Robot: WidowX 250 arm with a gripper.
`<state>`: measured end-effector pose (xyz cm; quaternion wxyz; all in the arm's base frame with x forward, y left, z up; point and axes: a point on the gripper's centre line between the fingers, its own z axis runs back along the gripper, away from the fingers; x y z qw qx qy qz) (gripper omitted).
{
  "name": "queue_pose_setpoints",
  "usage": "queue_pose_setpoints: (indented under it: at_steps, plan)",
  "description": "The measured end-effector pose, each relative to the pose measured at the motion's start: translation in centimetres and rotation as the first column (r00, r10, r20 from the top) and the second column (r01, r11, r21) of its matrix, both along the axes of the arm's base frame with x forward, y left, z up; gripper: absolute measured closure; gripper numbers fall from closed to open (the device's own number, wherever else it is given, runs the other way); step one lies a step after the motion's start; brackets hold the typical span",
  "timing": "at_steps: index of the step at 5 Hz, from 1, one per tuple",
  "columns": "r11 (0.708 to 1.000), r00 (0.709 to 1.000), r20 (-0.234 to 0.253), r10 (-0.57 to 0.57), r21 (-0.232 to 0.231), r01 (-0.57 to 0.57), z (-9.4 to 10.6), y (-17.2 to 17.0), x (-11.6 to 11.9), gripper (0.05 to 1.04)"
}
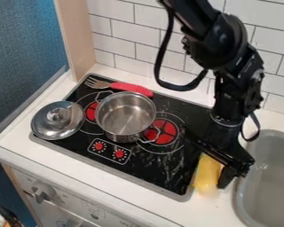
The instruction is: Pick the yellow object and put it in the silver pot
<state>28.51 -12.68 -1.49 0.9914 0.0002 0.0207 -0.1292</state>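
Stovetop (73, 140), centre-left: our silver pot (125, 116) stands uncovered, likely for the yellow object (207, 175) at the lower-right gripper (215, 172), whose grip we cannot tell.

We see shiny, smooth metal on the pot (125, 116) and lid (58, 119), glossy black glass-like stovetop (117, 166), and rough, cloth-like blue material (29, 48) upper left.

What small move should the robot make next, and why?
Probably secure a grip on the yellow object: the gripper is down right at it, near the sink, while the silver pot stands uncovered on the stove.
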Motion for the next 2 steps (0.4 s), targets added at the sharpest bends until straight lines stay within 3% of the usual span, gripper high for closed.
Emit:
queue_pose_setpoints:
  at_steps: [1, 2]
  plan:
    - [0.999, 1.0, 0.013, -0.006, -0.034, 0.007, 0.03, -0.32, -0.27, 0.398]
    - [0.998, 1.0, 0.004, -0.013, -0.056, 0.013, 0.09, -0.17, -0.27, 0.466]
